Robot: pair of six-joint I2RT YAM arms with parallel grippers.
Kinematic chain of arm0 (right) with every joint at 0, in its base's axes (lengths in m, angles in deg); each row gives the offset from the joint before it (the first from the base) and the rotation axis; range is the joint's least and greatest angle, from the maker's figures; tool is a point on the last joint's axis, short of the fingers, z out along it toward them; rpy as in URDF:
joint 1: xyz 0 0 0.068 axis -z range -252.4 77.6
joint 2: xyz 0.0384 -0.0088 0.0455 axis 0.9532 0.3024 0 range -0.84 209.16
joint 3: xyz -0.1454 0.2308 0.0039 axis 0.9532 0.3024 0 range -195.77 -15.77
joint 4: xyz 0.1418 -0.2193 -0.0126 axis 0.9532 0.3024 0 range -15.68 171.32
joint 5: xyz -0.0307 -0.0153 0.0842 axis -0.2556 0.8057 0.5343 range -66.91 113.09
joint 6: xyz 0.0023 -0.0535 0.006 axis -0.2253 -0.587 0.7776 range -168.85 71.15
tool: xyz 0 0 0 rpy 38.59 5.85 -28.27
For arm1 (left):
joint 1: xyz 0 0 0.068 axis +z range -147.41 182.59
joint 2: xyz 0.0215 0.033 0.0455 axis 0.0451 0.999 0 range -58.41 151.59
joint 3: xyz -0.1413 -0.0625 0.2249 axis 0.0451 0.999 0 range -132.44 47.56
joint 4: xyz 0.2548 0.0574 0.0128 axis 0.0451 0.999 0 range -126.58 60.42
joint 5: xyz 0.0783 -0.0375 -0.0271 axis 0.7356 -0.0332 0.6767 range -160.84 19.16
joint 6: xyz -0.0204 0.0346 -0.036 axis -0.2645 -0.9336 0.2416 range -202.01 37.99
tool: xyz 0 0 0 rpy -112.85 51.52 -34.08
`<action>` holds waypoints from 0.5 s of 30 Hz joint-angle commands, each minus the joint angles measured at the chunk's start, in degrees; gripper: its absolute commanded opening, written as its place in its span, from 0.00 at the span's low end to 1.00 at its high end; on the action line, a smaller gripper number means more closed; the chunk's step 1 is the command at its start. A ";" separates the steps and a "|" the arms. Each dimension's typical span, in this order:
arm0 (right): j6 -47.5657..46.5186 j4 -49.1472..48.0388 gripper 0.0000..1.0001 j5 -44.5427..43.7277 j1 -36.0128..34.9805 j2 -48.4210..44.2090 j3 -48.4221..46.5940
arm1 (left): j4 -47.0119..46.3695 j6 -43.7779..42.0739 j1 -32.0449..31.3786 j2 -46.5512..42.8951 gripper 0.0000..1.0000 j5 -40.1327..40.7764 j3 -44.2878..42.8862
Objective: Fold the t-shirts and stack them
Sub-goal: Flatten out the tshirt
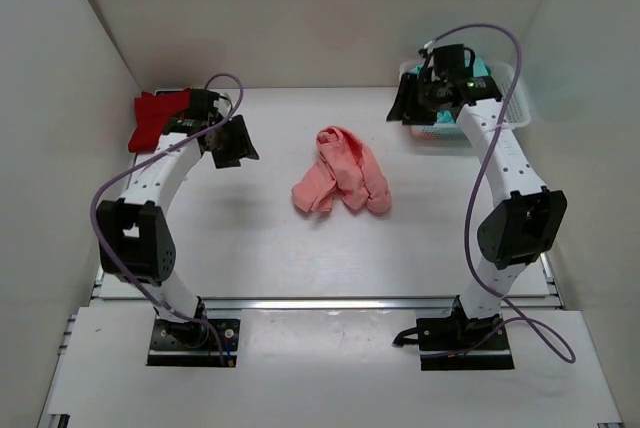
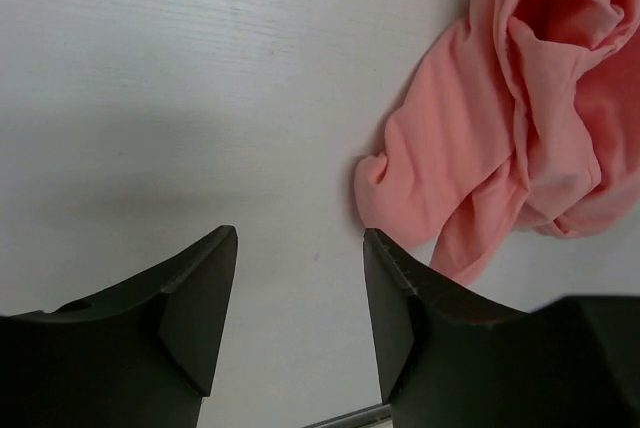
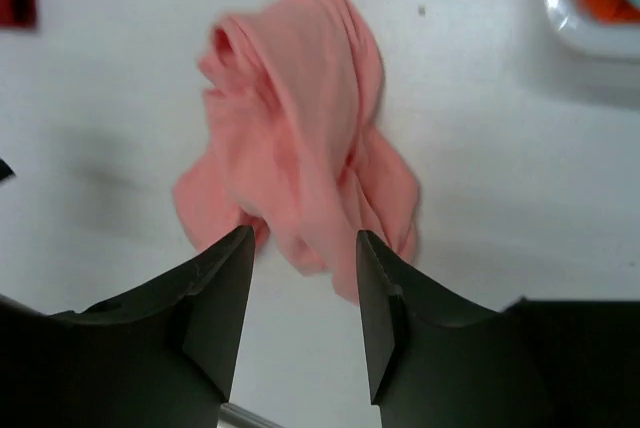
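A salmon-pink t-shirt (image 1: 341,173) lies crumpled in the middle of the table; it also shows in the left wrist view (image 2: 510,108) and the right wrist view (image 3: 295,128). A deep red t-shirt (image 1: 152,116) lies at the far left, folded. A teal-green t-shirt (image 1: 482,70) sits in the white basket (image 1: 512,100), mostly hidden by the right arm. My left gripper (image 1: 234,143) is open and empty, above the table left of the pink shirt. My right gripper (image 1: 408,108) is open and empty, beside the basket, right of the pink shirt.
White walls enclose the table on the left, back and right. The basket's corner shows in the right wrist view (image 3: 575,18) with orange and teal cloth inside. A metal rail (image 1: 330,302) runs along the table's near edge.
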 commanded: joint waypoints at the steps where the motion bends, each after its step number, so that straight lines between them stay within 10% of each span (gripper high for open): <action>1: -5.87 3.58 0.42 -0.83 -2.81 -2.61 7.61 | -1.96 1.43 -3.35 5.82 0.64 -2.32 -5.31; 15: -9.41 -7.95 0.53 2.86 -9.06 -1.83 29.95 | -6.44 9.52 -14.87 23.68 0.71 -8.91 -9.29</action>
